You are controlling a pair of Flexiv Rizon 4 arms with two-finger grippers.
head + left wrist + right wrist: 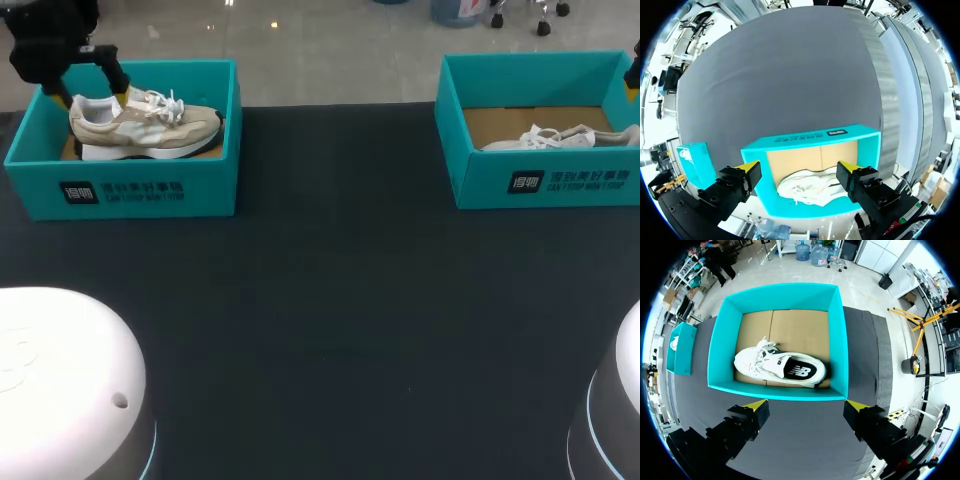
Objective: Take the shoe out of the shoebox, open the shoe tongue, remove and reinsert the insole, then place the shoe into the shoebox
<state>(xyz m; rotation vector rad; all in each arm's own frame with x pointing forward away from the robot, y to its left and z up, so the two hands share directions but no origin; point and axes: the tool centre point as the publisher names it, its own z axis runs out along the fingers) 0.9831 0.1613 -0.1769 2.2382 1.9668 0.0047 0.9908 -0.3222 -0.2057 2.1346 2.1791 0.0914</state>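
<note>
Footwear rests boxed on the bench (330, 300): the left tool (797, 169) straddles the beige shoe (145, 125) with its fingers spread wide, seemingly to grasp the heel. The right tool (806, 405) hangs open above the white shoe (780, 367).

Your right end effector (634, 82) is cut off by the edge; the shoebox (480, 185) wall hides part of the white shoe (560, 138)
</note>
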